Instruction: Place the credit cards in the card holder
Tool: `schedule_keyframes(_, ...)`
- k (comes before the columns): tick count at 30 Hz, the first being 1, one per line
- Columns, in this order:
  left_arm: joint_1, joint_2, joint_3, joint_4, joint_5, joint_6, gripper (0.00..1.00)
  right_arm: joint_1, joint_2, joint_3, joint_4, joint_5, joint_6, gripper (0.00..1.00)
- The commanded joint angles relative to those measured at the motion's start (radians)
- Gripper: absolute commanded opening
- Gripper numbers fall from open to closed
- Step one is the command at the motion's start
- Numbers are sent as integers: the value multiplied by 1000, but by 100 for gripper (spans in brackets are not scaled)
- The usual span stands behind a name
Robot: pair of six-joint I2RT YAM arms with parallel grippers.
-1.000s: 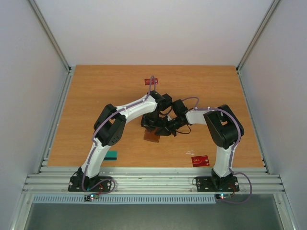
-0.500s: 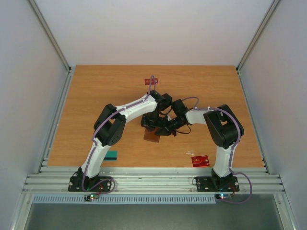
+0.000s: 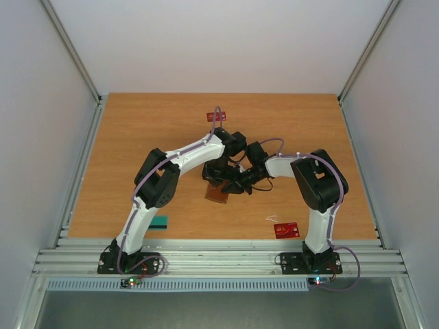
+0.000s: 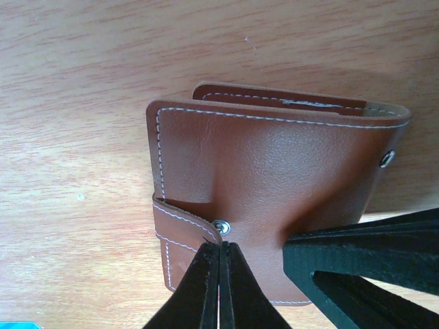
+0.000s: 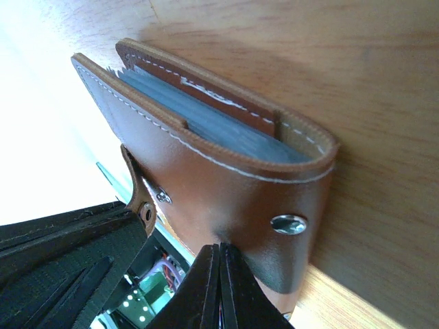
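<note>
Wood-grain table (image 3: 137, 137) formed the floor of a white-walled enclosure, and we found both arms bent inward, meeting at its centre. We located the card holder (image 4: 274, 164) there, a brown leather wallet directly beneath the two wrists and well apart from every loose card. The left gripper (image 4: 219, 245) had its fingers pressed together, tips at the end of the snap tab (image 4: 180, 218), which stood off the leather face near the metal stud. The right gripper (image 5: 219, 248) likewise had its fingers pressed together, tips against the lower part of the same outer face, near a second stud (image 5: 288, 223). We could not tell whether either pair nipped any leather. The holder's mouth stood slightly ajar, exposing grey-blue lining (image 5: 206, 120). Three cards lay on the table: one red card (image 3: 217, 116) at the far side, a second red card (image 3: 286, 229) near the right arm's base, and a teal card (image 3: 160, 222) near the left arm's base.
</note>
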State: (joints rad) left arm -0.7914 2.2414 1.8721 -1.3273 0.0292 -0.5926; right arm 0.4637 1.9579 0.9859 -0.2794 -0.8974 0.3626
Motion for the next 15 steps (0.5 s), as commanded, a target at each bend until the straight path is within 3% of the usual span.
schedule_keyframes(1,-14,50,34,0,11,11,0,-3,124,-58,-133,209,73,4)
schedule_keyframes(15,-13,55,29,-16,-16,25,0,-3,133,-47,-135,207,75,4)
